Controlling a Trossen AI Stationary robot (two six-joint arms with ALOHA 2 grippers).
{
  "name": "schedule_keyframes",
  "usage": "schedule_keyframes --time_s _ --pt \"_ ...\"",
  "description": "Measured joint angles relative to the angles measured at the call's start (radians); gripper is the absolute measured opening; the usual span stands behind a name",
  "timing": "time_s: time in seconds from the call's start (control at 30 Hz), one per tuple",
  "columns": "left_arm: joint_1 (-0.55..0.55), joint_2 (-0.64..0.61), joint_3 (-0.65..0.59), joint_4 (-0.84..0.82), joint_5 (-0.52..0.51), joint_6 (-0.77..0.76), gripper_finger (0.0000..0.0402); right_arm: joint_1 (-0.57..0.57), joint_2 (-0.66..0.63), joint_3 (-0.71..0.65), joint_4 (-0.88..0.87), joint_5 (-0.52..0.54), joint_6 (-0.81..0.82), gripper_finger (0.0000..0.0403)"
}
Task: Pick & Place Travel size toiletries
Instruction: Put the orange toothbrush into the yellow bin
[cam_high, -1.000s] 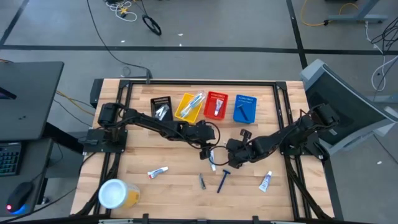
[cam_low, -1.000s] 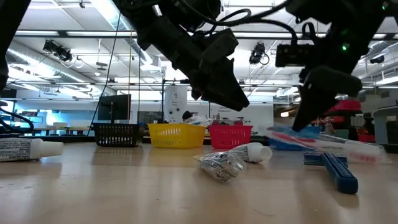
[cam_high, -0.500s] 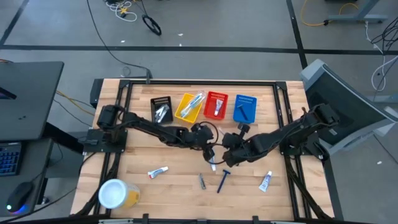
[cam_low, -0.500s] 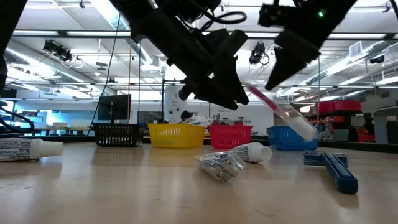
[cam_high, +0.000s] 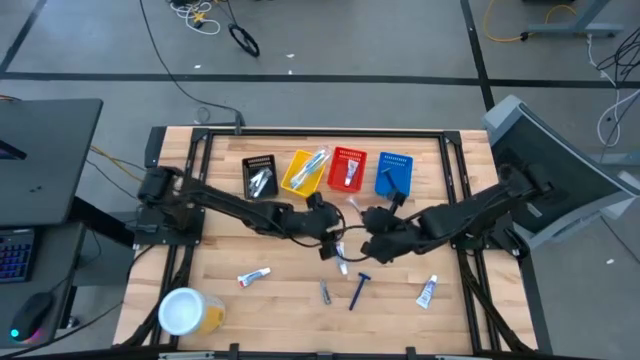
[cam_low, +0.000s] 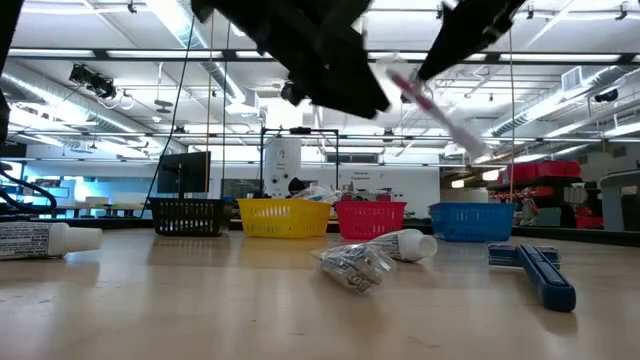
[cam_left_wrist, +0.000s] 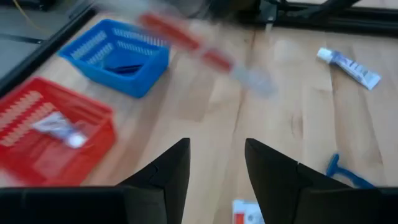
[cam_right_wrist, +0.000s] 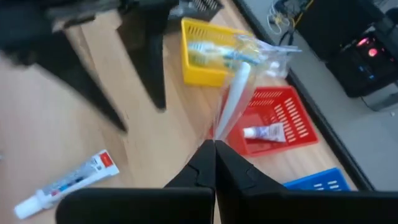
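Toiletries lie at the lower middle of the high view: a blue razor (cam_high: 358, 291) and a white tube (cam_high: 427, 291). Above them, the right gripper (cam_high: 368, 219) pinches a packaged toothbrush (cam_right_wrist: 235, 93), lifted off the table. Left gripper (cam_left_wrist: 216, 163) stands empty with fingers apart, beside it.

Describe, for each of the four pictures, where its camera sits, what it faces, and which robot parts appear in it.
High view: overhead, straight down; both arms, left gripper, right gripper.
Low view: tabletop height, facing the baskets; arms overhead, a wrapped toothbrush lifted.
Left wrist view: past its open fingers, toward the blue basket.
Right wrist view: fingers shut on the toothbrush, above the red basket.
Shared: the toothbrush, three views.
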Motion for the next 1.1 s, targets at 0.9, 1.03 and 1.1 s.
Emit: schedule_keyframes --time_s 0.9,1.03,1.1 --pt "0.151 -0.154 -0.550 1.050 0.353 0.085 0.0094 0.093 -0.124 -0.093 0.126 0.131 0.000 0.0000" --pt "0.152 -0.154 -0.592 1.082 0.308 0.037 0.0092 0.075 -0.123 -0.093 0.211 0.119 -0.021 0.0000" --pt "0.153 -0.154 -0.593 1.033 0.308 0.032 0.0091 0.064 -0.119 -0.093 0.255 0.092 -0.052 0.0000"
